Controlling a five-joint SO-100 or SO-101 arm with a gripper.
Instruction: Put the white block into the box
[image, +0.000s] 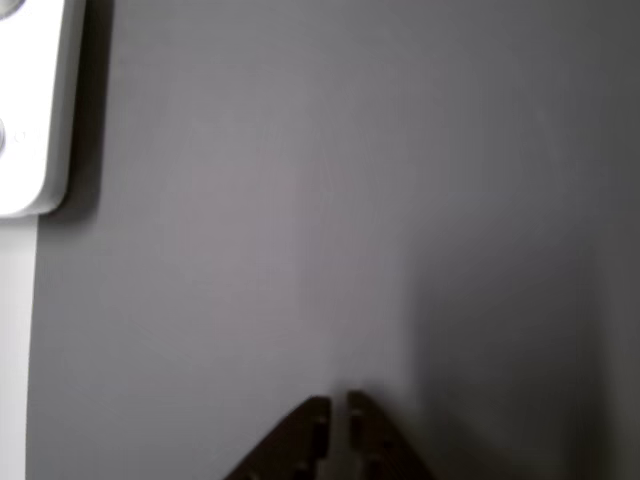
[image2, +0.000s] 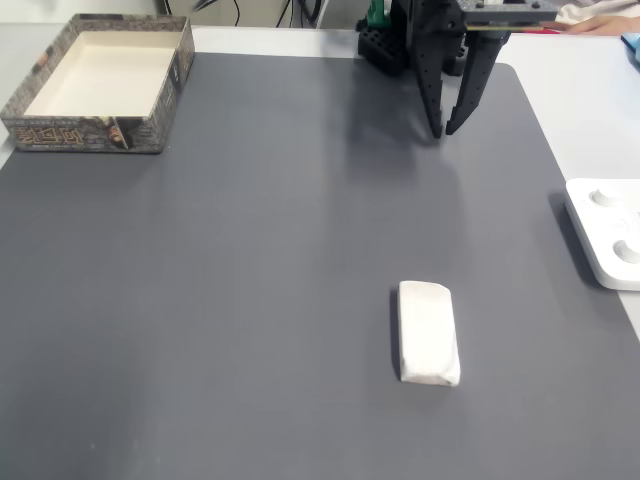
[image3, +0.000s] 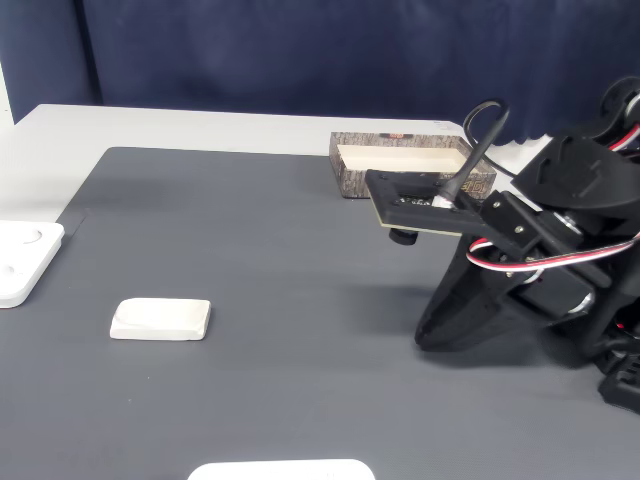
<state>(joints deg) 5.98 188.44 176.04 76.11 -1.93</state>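
- Now the white block is seen lying flat on the dark grey mat, right of centre and toward the near edge in a fixed view; its faces are plain and its corners slightly rounded.
- From the side, in a fixed view, the block is shown as a low slab at the left of the mat, well apart from the arm.
- The box is set at the far left corner in a fixed view, its inside cream and bare, its rim speckled grey-brown.
- The gripper is held above the far part of the mat, tips pointing down, jaws only narrowly parted and nothing held between them.
- In the other view just the two dark tips are caught at the bottom edge, blurred, a thin gap between them.
- A white dimpled plate is cut off by the right edge in a fixed view.
- Behind the pale table a dark blue curtain is hung.
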